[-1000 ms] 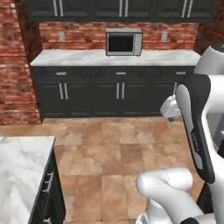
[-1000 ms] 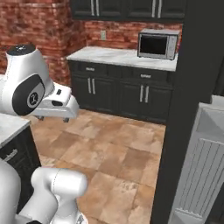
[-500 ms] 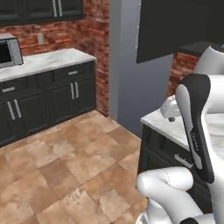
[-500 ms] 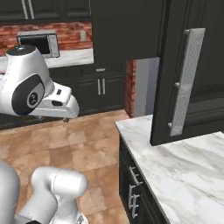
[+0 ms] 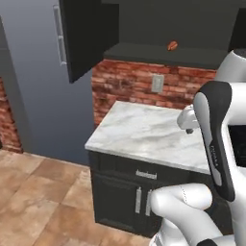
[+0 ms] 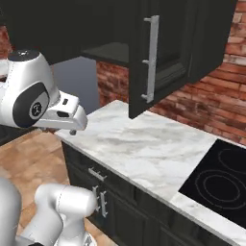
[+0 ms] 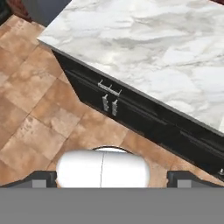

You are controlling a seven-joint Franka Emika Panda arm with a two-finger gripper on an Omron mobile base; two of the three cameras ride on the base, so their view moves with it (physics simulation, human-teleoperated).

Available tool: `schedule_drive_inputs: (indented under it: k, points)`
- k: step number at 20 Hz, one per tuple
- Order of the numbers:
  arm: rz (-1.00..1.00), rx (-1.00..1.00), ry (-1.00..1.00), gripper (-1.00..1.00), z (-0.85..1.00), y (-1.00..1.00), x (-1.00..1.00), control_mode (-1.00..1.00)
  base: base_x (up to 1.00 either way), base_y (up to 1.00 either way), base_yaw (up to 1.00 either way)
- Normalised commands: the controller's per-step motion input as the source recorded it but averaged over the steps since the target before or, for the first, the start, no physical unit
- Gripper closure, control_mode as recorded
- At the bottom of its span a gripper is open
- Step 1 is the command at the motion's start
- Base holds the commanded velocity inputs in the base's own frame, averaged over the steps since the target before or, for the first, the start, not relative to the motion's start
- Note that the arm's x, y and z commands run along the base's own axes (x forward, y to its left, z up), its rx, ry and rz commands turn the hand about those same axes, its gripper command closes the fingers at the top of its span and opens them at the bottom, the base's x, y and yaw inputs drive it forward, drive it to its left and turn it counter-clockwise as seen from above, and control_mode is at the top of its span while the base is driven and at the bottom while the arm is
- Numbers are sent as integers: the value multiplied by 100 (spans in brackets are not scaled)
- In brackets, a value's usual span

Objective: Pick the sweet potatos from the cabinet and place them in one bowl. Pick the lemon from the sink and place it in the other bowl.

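brick wall [image 5: 144, 86], marble counter [image 5: 144, 132], tiled floor [image 5: 33, 192]

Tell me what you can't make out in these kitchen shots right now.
- Sweet potato on the cabinet shelf, left base view: too small to tell its shape; whether a second lies there is unclear.
- Cabinet inside, right base view: hidden by the open door.
- Cooktop, right base view: cut by the right edge.
- Gripper, hand view: only the spread tips show.

One sweet potato [image 5: 172, 45] sits on the shelf of one open cabinet [image 5: 163, 53]. One marble counter [image 5: 144, 132] runs below it, with one wall outlet [image 5: 157, 83] on the brick and one black cooktop [image 6: 218, 180] showing two ring burners.
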Motion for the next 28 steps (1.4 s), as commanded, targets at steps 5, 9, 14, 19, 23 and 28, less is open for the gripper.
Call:
schedule_drive_inputs:
  k: [5,9,14,19,23,28]
  points:
    - [0,0,0,-100,0,0,0,100,42,66,-51]
    - [0,0,0,-100,0,0,0,100,55,77,-26]
    - [0,0,0,-100,0,0,0,100,55,26,-24]
    - [0,0,0,-100,0,0,0,100,43,0,-40]
    - [0,0,0,-100,0,0,0,100,31,0,-37]
    - [0,0,0,-100,0,0,0,100,18,0,-31]
